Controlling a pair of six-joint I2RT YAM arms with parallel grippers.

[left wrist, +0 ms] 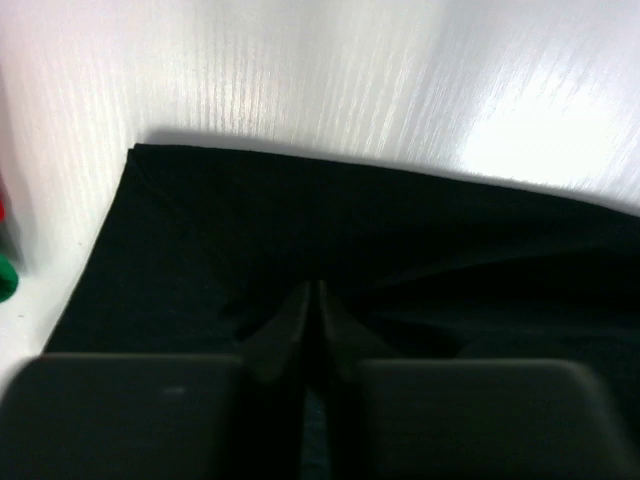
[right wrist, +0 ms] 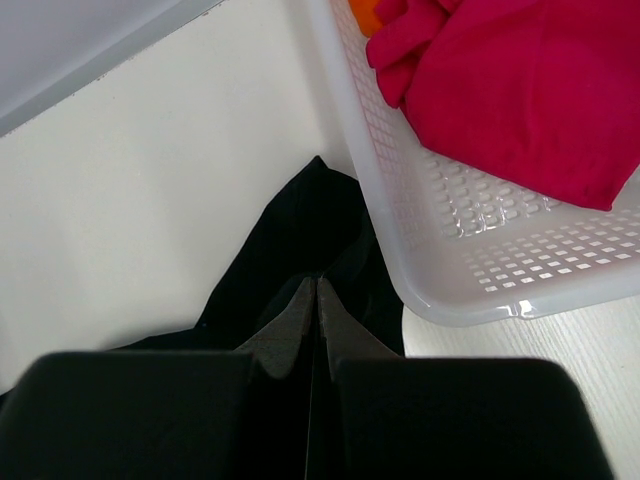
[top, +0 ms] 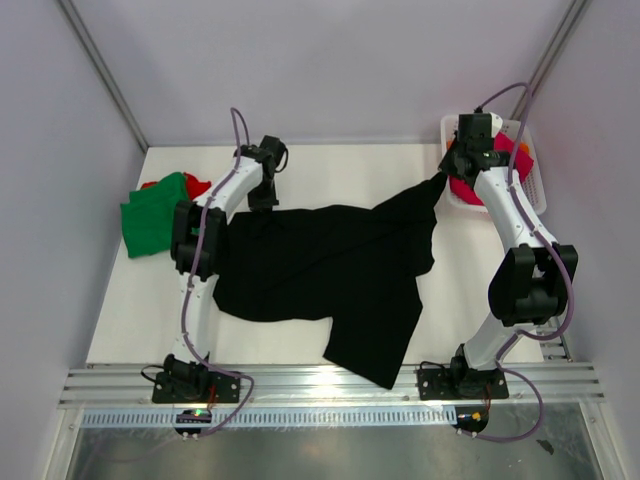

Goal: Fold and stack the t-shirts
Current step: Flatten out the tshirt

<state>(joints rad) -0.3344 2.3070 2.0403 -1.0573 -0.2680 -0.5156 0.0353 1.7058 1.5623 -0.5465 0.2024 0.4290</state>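
A large black t-shirt (top: 320, 270) lies spread and crumpled across the middle of the table. At its far left edge my left gripper (top: 262, 203) is down on it, the jaws pinched together on a fold of the black cloth (left wrist: 300, 220), (left wrist: 312, 285). My right gripper (top: 445, 180) is shut on the shirt's far right corner (right wrist: 300, 220), (right wrist: 316, 280) and holds it up beside the basket. Green (top: 155, 215) and red (top: 197, 184) t-shirts lie at the left edge. A magenta-pink t-shirt (right wrist: 520, 90) and an orange one (right wrist: 362, 12) lie in the basket.
The white lattice basket (top: 537, 188), (right wrist: 470, 270) stands at the far right corner, its near corner right next to my right gripper. Grey walls close in the table on the left, back and right. A metal rail runs along the near edge (top: 330, 385).
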